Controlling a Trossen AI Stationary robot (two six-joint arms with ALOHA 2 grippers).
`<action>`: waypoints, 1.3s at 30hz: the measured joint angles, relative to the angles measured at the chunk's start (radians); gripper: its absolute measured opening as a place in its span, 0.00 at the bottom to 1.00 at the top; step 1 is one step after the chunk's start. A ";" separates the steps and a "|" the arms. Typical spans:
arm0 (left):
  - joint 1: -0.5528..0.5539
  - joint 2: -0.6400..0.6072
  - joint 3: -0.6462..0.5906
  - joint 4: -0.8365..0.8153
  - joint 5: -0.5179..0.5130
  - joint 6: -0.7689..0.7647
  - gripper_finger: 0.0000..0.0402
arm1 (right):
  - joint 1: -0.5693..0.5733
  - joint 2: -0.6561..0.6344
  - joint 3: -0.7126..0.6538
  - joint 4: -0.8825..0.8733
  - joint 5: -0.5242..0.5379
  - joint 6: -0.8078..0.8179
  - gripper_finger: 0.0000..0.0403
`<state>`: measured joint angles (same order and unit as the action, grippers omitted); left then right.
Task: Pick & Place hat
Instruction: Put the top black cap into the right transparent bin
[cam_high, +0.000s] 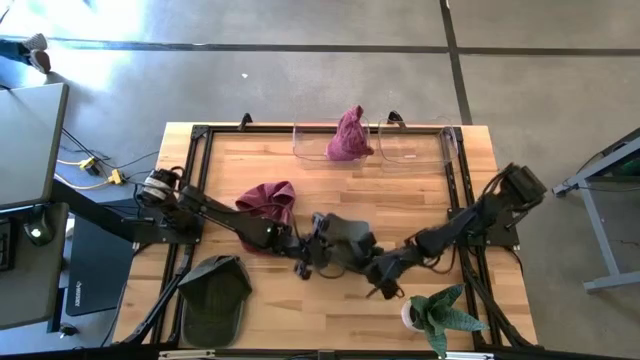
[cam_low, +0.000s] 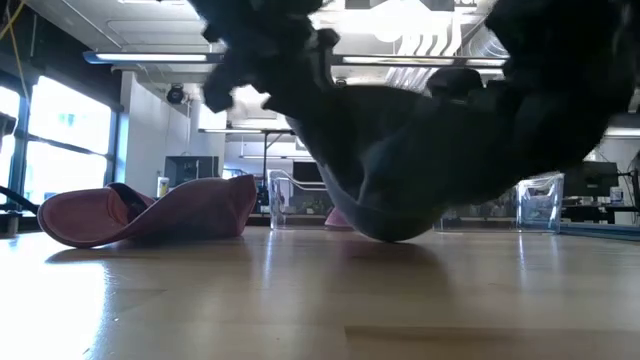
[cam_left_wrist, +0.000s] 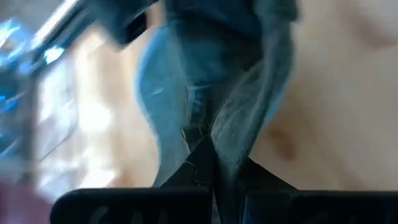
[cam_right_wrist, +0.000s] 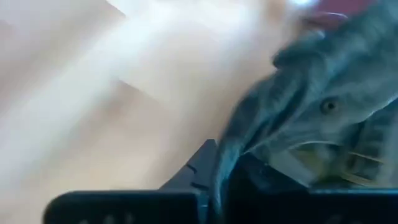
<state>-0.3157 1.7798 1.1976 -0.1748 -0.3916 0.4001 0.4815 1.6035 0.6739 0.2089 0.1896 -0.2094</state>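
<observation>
Both grippers meet on the grey hat (cam_high: 345, 238) at mid-table. The left gripper (cam_left_wrist: 208, 163) is pressed together on a fold of its cloth; the right gripper (cam_right_wrist: 219, 168) is nipped onto its crown near the back strap (the bite looks thin, so judge it shaky). In the low view the hat's underside hangs just clear of the table (cam_low: 300, 300). To lift well, raise both arms together and level, keeping the cloth slack between them. Beyond lie a maroon hat (cam_high: 268, 200), then the clear bins (cam_high: 410, 145) with a pink hat (cam_high: 348, 135).
</observation>
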 joint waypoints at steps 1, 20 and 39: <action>-0.005 0.000 0.000 -0.003 0.031 0.013 0.00 | -0.023 -0.018 0.000 -0.007 -0.121 0.036 0.10; -0.005 0.000 0.000 -0.028 0.188 0.034 0.00 | -0.109 -0.103 -0.001 -0.044 -0.310 0.140 0.49; -0.005 0.000 0.000 -0.053 0.028 -0.016 0.00 | 0.098 0.049 0.060 -0.115 0.169 -0.315 0.63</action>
<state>-0.3206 1.7794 1.1976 -0.2276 -0.3631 0.3840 0.5793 1.6521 0.7342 0.0937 0.3582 -0.5242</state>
